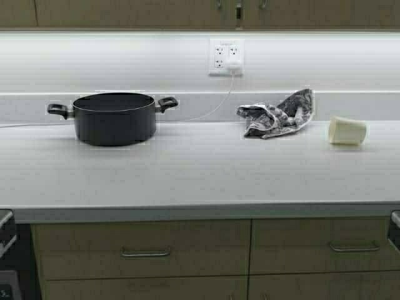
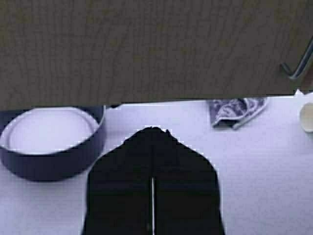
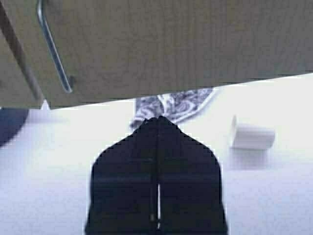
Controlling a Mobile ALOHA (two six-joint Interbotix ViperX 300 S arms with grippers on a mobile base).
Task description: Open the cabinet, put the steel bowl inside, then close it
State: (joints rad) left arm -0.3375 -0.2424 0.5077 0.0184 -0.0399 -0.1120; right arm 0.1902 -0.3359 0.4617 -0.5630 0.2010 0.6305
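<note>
Because the cabinet doors at the frame's top edge are not fully closed, the left claw and right claw hover clenched before them, holding nothing. No steel bowl shows; only a black pot at the counter's left.

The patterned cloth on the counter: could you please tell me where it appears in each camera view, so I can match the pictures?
High view: the patterned cloth lies crumpled on the counter, right of centre, against the back wall.
Left wrist view: the cloth peeks out below the cabinet door.
Right wrist view: the cloth shows just past the shut right gripper.
Shared landmark: the white cup lying beside it.
</note>
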